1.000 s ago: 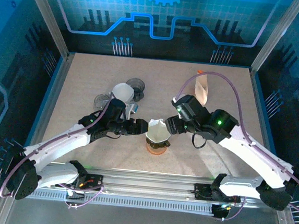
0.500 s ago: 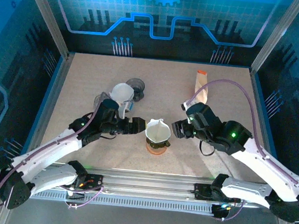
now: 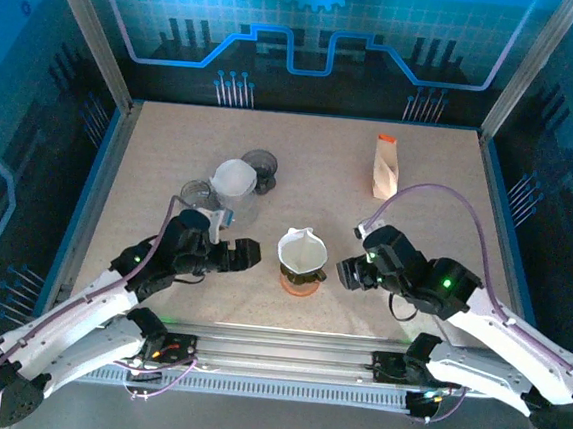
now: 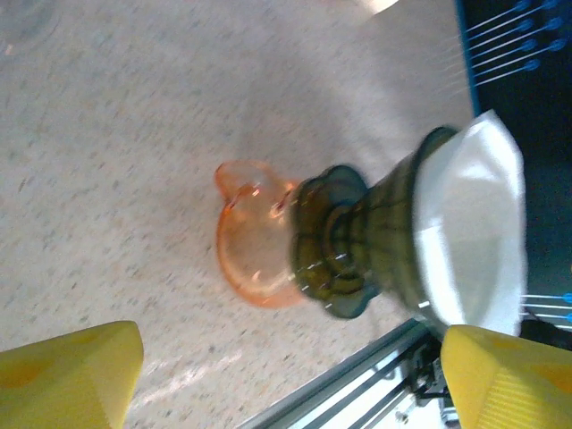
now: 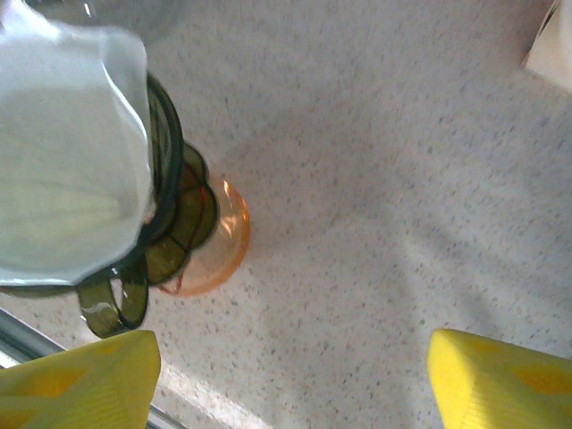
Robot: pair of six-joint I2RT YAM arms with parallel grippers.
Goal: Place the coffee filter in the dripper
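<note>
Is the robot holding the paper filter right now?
No, the coffee filter sits in the dripper, with the left tool and right tool open beside it.

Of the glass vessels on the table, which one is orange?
The orange glass cup under the dark dripper holding the white paper filter; the back-left glasses are clear or smoky.

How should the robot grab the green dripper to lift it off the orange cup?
Probably by the loop handle on the side of the dripper, coming in level from that side. The cone flares wide toward the top, and the paper filter sticks up past its rim, so a grab from above could crush the paper.
</note>
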